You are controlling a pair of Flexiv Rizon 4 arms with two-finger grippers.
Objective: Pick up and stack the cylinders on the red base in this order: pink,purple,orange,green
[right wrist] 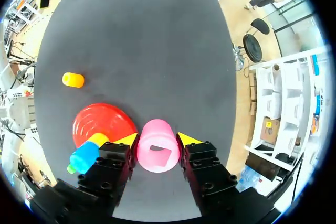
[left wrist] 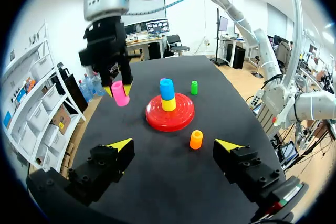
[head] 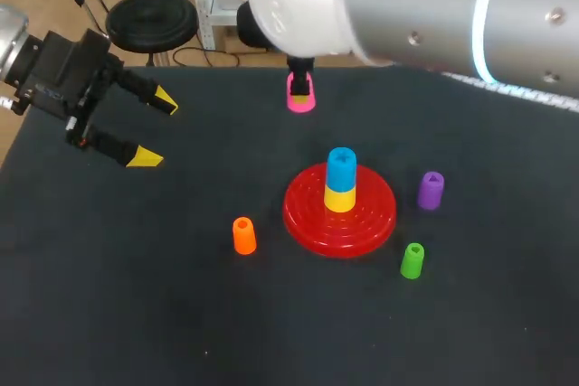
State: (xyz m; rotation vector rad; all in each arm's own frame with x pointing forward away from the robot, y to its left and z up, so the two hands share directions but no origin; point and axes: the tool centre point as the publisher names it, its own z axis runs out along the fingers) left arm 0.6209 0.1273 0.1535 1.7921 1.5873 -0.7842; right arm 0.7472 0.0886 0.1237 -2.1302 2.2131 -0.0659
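Pink [head: 300, 101] is clamped in the right gripper [right wrist: 157, 140] but not yet on the base [head: 303, 211], purple [head: 431, 189], orange [head: 244, 235] and green [head: 412, 260] stand loose, and the left gripper [head: 154, 129] hangs open.

A blue cylinder [head: 341, 166] on a yellow cylinder [head: 339, 199] blocks the red base's [head: 303, 211] middle; the surface [head: 262, 146] between base and pink cylinder [head: 300, 103] lies bare.

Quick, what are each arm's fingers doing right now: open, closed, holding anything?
Left gripper: open, holding nothing.
Right gripper: closed on the pink cylinder.
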